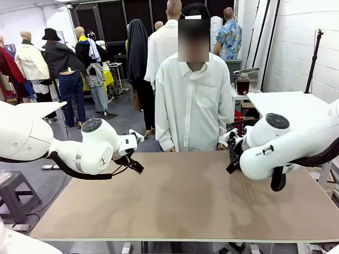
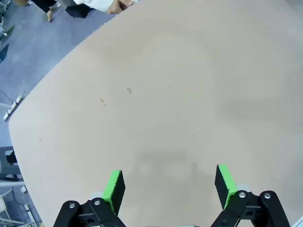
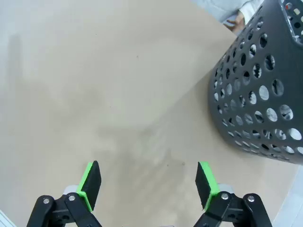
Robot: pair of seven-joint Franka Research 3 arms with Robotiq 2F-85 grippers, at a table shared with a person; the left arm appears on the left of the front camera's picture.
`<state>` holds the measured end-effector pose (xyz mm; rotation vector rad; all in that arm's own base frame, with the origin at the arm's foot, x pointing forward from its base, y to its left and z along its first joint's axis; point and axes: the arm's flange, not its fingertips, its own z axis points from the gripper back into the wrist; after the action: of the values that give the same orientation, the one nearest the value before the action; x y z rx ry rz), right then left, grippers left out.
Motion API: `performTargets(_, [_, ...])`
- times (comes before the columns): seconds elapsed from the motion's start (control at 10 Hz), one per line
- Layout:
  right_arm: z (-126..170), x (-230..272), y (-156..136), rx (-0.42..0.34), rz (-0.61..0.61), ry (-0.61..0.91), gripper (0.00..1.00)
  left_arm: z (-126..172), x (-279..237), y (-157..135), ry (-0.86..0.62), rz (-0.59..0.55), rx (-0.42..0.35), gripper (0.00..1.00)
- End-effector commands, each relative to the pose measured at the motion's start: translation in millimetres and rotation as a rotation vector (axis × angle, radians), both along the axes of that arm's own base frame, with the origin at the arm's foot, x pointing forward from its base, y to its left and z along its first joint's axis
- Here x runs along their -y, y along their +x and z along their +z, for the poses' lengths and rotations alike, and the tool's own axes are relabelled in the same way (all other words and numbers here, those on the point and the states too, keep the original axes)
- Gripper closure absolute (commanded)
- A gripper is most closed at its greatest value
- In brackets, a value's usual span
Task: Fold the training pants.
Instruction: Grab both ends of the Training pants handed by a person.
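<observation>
The tan table [image 1: 175, 206] has a person in a white shirt [image 1: 193, 100] at its far edge and a black perforated basket [image 3: 265, 85] beside them. The left gripper [image 2: 168, 171] and right gripper [image 3: 147, 165] hover over the tabletop, jaws spread wide and holding nothing, and the location of the training pants cannot be determined.

Bright, even indoor light, prob. from overhead; no hard glare. Front view sharp, w/ soft faint shadows on table [image 1: 175, 206]; right arm [image 1: 296, 143] shell nearly blown-out white. Wrist views wide-angle: table edge bows, basket [image 3: 232, 123] wall curves; smudgy shadow patches low-centre. Bkgd slightly soft.
</observation>
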<state>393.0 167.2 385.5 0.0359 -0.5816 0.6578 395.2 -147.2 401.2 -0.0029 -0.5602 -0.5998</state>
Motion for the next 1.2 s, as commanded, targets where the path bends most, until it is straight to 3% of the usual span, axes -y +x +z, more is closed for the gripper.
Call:
performTargets(0.0, [1,0,0,-0.004,-0.005,0.018,0.00,2,0,-1,-0.001,-0.001,0.004,0.00])
performTargets(0.9, [0,0,0,0.000,0.000,0.000,0.00,2,0,-1,-0.001,-0.001,0.004,0.00])
performTargets(1.1, [24,8,-3,0.041,0.002,0.019,0.00,12,0,-4,0.008,0.011,0.005,0.00])
